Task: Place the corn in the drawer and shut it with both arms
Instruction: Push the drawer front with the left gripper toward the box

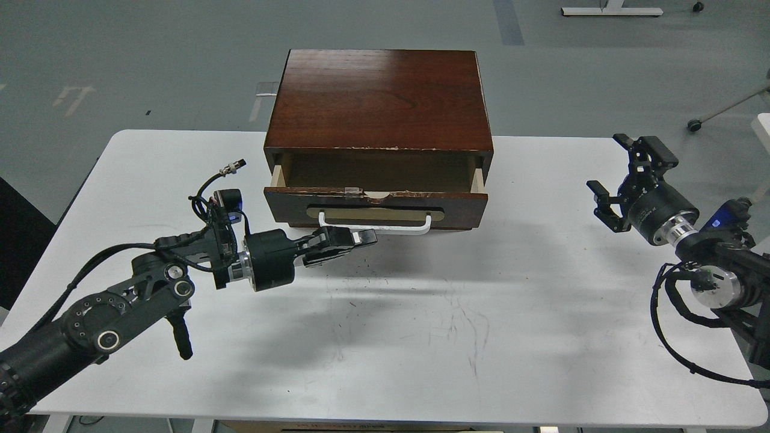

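The drawer [463,210] of the dark wooden cabinet [379,96] stands partly open, its front a short way out from the cabinet. Its white bar handle [385,228] faces me. The corn does not show; the inside of the drawer is dark and mostly hidden. My left gripper [364,237] is shut and empty, its fingertips against the drawer front just under the handle's left part. My right gripper [610,165] is open and empty, held above the table well to the right of the cabinet.
The cabinet stands at the back middle of the white table [421,337]. A plain panel runs below the drawer. The left arm lies low over the table's left front; the right arm stays near the right edge.
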Robot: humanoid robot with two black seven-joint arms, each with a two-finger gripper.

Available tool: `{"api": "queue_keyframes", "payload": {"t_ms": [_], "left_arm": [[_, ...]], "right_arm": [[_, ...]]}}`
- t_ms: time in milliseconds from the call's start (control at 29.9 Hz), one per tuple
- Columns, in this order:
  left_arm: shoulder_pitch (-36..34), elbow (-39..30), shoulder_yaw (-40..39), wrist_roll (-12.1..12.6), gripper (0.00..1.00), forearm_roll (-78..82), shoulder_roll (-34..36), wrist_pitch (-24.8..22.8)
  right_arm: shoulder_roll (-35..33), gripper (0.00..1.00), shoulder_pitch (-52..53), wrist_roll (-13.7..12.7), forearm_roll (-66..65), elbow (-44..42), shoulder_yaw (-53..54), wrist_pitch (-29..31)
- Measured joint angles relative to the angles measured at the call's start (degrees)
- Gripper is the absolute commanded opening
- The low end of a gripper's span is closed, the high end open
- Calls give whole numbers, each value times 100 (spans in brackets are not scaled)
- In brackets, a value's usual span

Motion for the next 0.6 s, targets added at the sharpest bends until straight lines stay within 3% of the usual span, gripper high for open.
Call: {"api": "queue_keyframes", "payload": {"t_ms": [602], "left_arm": [[-399,780,-23,-26,0,-24,-286,53]], "right_arm": [[-1,100,-73,3,0,0,0,-2]]}}
